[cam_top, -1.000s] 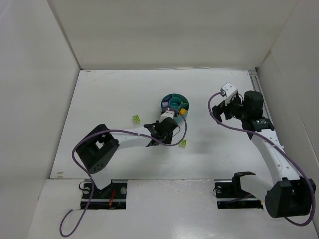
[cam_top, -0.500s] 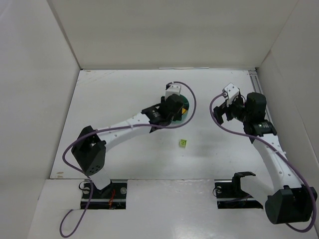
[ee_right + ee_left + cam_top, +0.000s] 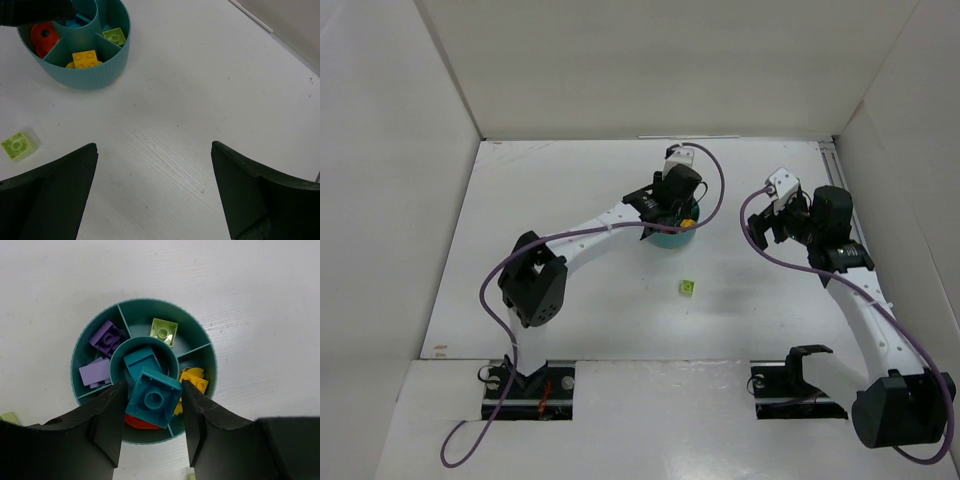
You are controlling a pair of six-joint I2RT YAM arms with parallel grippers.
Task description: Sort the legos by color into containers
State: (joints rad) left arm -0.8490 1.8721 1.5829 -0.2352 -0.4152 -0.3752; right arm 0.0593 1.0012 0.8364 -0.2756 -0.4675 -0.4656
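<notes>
Left wrist view: you look straight down into the dish (image 3: pixel 150 302).
left gripper (image 3: pixel 153 407): your fingers (image 3: pixel 107 425) pinch a teal brick (image 3: pixel 154 399) from both sides, its hollow underside facing the camera.
teal brick: it is held tilted over the near rim of the cup (image 3: pixel 145 338) at the middle of the dish.
cup: a second teal brick (image 3: pixel 141 361) lies inside.
wedges: two purple bricks (image 3: pixel 106 337) share the left one, and a lime brick (image 3: pixel 164 331) lies in the far one. The yellow bricks (image 3: pixel 194 382) fill the right one, and a red piece (image 3: pixel 137 422) shows in the near one, partly hidden under the held brick.
right gripper (image 3: pixel 155 200): your fingers are spread wide with nothing between them, over bare table (image 3: pixel 560 200) toward the right edge.
loose brick (image 3: pixel 688 287): it is lime and lies near the middle of the table, on the near side of the dish and apart from it.
dish place: you find it toward the far edge, slightly right of the middle.
</notes>
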